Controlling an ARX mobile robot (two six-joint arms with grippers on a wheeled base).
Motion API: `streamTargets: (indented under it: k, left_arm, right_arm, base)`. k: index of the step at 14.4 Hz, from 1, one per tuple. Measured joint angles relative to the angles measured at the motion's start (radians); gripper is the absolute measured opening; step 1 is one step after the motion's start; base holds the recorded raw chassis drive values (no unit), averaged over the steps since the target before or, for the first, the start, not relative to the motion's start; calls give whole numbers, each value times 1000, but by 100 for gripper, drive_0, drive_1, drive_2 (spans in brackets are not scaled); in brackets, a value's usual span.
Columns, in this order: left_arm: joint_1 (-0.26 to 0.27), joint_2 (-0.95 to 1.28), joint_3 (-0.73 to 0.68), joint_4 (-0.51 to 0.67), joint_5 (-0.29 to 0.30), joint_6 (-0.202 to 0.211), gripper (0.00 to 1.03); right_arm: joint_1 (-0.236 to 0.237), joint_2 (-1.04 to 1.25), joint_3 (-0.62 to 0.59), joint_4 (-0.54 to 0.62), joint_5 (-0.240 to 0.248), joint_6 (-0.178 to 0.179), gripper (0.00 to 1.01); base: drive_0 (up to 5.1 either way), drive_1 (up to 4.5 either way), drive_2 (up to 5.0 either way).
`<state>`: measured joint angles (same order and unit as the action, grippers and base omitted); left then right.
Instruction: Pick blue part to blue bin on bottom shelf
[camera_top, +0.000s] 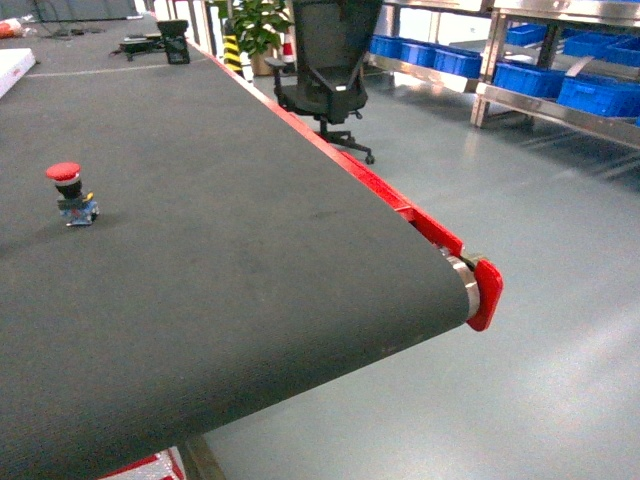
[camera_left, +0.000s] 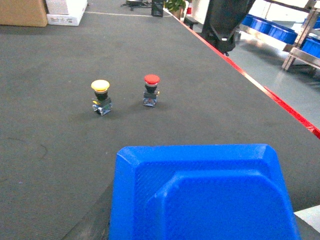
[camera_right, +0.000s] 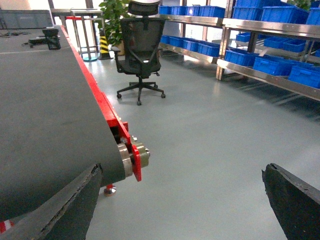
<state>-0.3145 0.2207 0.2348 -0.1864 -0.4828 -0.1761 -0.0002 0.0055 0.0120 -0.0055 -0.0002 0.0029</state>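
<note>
The blue part (camera_left: 200, 175) fills the bottom of the left wrist view as a bright blue block with bevelled edges, held above the black belt. My left gripper (camera_left: 197, 232) is shut on it, and only one dark finger (camera_left: 92, 222) shows at its left. My right gripper (camera_right: 185, 210) stands open past the belt's end, over the grey floor, with nothing between its fingers. Several blue bins (camera_top: 600, 95) sit on the bottom shelf (camera_top: 540, 108) of the steel rack at the far right, and the same blue bins (camera_right: 277, 65) show in the right wrist view. Neither gripper appears in the head view.
A red-capped push-button (camera_top: 68, 190) (camera_left: 151, 90) and a yellow-capped one (camera_left: 101, 96) stand on the black conveyor belt (camera_top: 250, 260). Its red side rail (camera_top: 440, 235) ends at the roller. A black office chair (camera_top: 325, 70) stands on the floor between belt and rack. A cardboard box (camera_left: 22, 12) sits far back.
</note>
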Motion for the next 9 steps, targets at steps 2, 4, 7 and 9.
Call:
streamTargets:
  k: [2,4,7,9]
  left_arm:
    - [0,0,0,0,0,0,43]
    - [0,0,0,0,0,0,43]
    - [0,0,0,0,0,0,43]
    - [0,0,0,0,0,0,43]
  right_arm:
    - [0,0,0,0,0,0,98]
    - [0,0,0,0,0,0,98]
    - [0,0,0,0,0,0,98]
    - [0,0,0,0,0,0,98]
  base:
    - [-155,-155,-155]
    - [-155,-155,-155]
    - [-155,-155,-155]
    - [-161,-161,-161]
